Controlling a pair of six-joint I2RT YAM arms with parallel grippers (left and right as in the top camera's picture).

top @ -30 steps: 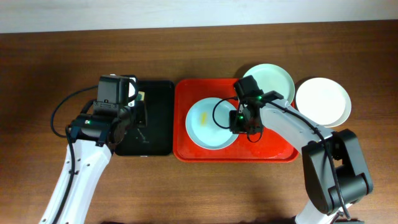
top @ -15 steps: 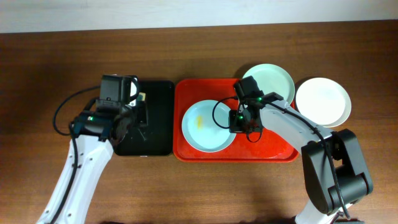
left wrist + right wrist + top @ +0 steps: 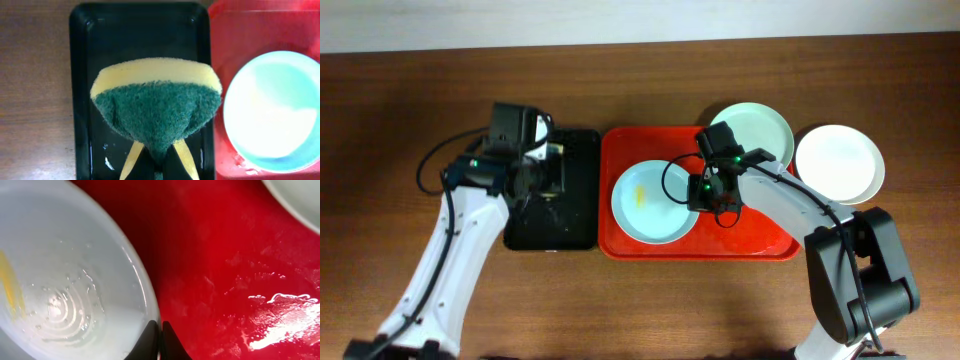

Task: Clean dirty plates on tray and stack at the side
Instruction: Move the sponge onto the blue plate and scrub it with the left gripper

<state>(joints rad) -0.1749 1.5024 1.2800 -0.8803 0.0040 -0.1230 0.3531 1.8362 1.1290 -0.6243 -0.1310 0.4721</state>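
Observation:
A pale blue-green plate (image 3: 655, 200) with a yellow smear (image 3: 640, 195) lies on the red tray (image 3: 760, 235). My right gripper (image 3: 700, 192) is shut on its right rim; the right wrist view shows the jaws (image 3: 160, 330) pinching the plate's edge (image 3: 65, 280). A second pale green plate (image 3: 752, 130) sits at the tray's far right corner. A white plate (image 3: 838, 163) lies on the table to the right of the tray. My left gripper (image 3: 542, 170) is shut on a yellow and green sponge (image 3: 157, 105) above the black tray (image 3: 575, 215).
The black tray (image 3: 82, 100) is wet and lies just left of the red tray (image 3: 225, 45), their rims almost touching. The red tray floor (image 3: 225, 255) is wet. Brown table surrounds both trays.
My left arm has moved up and to the right over the black tray with the sponge. The smeared plate has slid slightly left on the red tray. My right gripper has kept its hold.

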